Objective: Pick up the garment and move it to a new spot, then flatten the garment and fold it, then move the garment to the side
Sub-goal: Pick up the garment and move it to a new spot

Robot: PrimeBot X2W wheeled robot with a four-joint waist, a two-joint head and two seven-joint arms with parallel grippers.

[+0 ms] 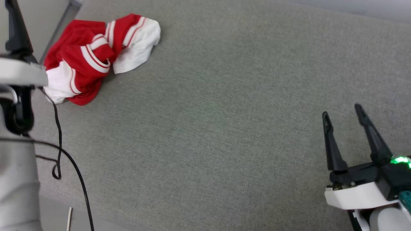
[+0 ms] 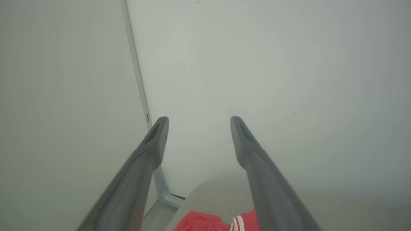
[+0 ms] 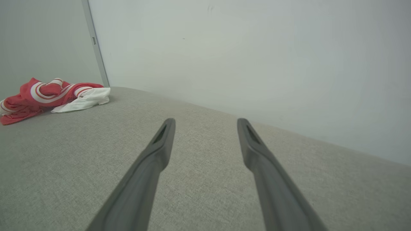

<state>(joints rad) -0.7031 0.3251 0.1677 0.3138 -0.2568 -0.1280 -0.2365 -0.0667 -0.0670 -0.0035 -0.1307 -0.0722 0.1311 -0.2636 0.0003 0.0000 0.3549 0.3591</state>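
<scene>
STATE: left hand (image 2: 199, 123) and right hand (image 1: 342, 110) are spread, nothing held | garment (image 1: 96, 57) is crumpled at table (image 1: 224, 112) far-left edge | RISK: one loose fold may be pinched, or heap pushed off edge.

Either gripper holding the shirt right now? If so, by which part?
Nothing held. Left gripper and right gripper are open and empty; the shirt lies crumpled on the grey surface.

We find the garment (image 1: 86, 57) bunched up, its own folds burying much of the cloth, and the left arm (image 1: 19, 72) covers its left edge. In the left wrist view haze blurs everything. There the bottom edge cuts the garment (image 2: 199, 224) off, and one of the fingers (image 2: 273, 195) hides part of it. The base of the right gripper (image 1: 342, 110) runs off the head view's corner.
</scene>
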